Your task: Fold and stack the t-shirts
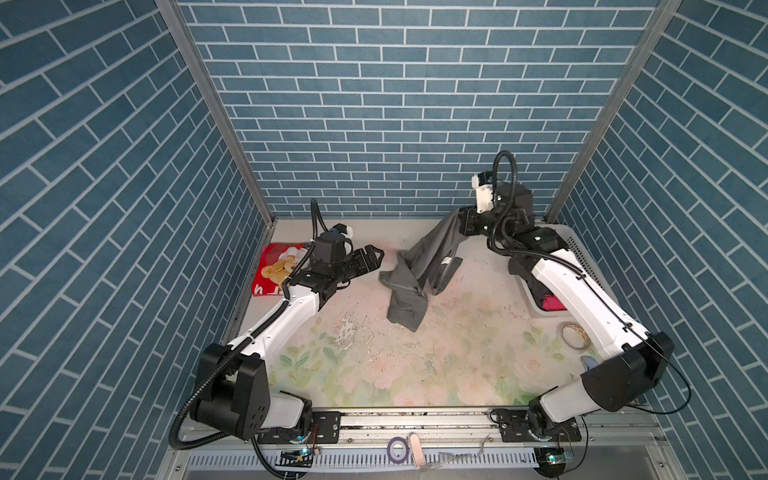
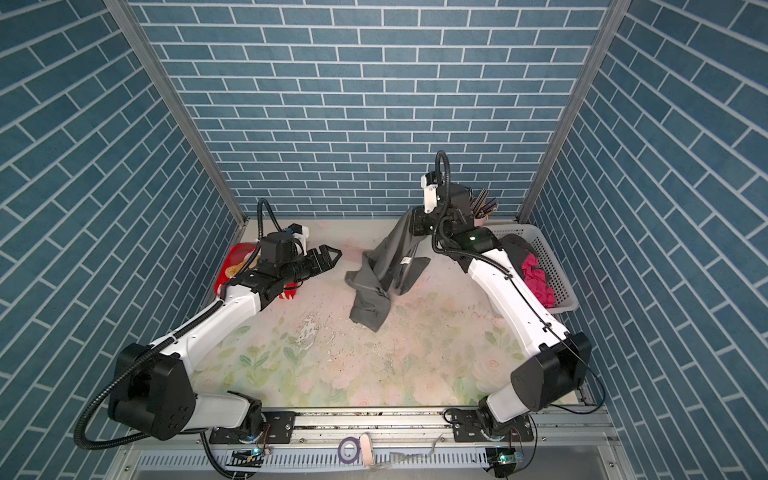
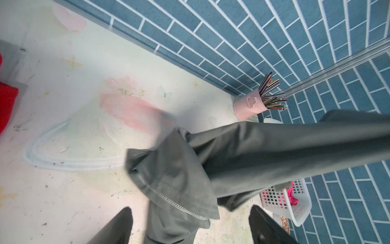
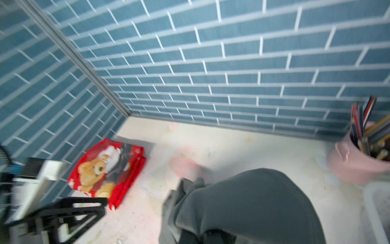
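Note:
My right gripper (image 1: pixel 461 220) (image 2: pixel 413 220) is shut on a plain dark grey t-shirt (image 1: pixel 419 266) (image 2: pixel 382 274) and holds one end up near the back wall. The rest hangs down and crumples on the table. In the right wrist view the grey t-shirt (image 4: pixel 253 200) hides the jaws. My left gripper (image 1: pixel 374 255) (image 2: pixel 332 255) (image 3: pixel 192 228) stands open just left of the grey t-shirt (image 3: pixel 253 152), gripping nothing. A folded red t-shirt with teddy-bear print (image 1: pixel 274 270) (image 2: pixel 232 266) (image 4: pixel 105 169) lies at the far left. Magenta (image 2: pixel 536 278) and dark (image 2: pixel 515 245) t-shirts sit in the basket.
The white perforated basket (image 2: pixel 552 257) (image 1: pixel 577 245) (image 3: pixel 295 202) stands at the right edge, partly under my right arm. A pink cup of pencils (image 2: pixel 484 208) (image 3: pixel 251 105) (image 4: pixel 354 164) is in the back right corner. A tape roll (image 1: pixel 575 336) lies in front of the basket.

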Available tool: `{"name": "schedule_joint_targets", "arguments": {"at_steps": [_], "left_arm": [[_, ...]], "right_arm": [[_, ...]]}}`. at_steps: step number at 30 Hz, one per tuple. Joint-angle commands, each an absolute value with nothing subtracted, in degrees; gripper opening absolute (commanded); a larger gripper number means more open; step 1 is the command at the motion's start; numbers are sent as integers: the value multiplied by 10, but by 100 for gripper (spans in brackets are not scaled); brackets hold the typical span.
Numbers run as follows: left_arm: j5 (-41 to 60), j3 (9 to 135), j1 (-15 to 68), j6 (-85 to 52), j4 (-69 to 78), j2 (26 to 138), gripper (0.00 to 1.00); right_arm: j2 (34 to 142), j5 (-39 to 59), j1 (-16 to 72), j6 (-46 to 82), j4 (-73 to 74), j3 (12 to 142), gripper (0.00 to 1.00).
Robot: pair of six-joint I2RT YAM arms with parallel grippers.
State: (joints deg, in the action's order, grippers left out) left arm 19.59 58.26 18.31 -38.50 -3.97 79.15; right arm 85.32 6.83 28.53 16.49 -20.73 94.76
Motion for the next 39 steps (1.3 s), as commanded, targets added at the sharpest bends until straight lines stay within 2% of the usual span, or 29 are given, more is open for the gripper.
{"name": "schedule_joint_targets", "arguments": {"at_steps": [1,5,11,17,22,26,29,30,33,39], "left_arm": [[193,595,186,-376,-42,778,88],[186,593,185,-369,-38,757,88],[187,583,164,-379,-44,734,88],[198,559,112,-381,-60,708,88],[211,534,78,-393,-50,695,88],[217,519,69,-402,-40,697,88],[237,519,72,-402,-33,709,88],[242,520,73,-402,-33,714,88],[235,518,98,-402,-31,729,88],[215,495,160,-427,0,753,88]], "right_arm": [[832,121,302,150,-187,994,0],[861,143,334,155,-183,1076,0],[964,150,378,169,-194,1156,0],[1045,157,384,228,-205,1125,0],[1090,151,415,280,-143,1008,0],[1127,184,425,275,-179,995,32],[1089,142,415,248,-195,960,62],[1068,126,405,247,-196,937,69],[1003,102,365,245,-188,848,79],[919,103,281,277,-143,648,80]]}}
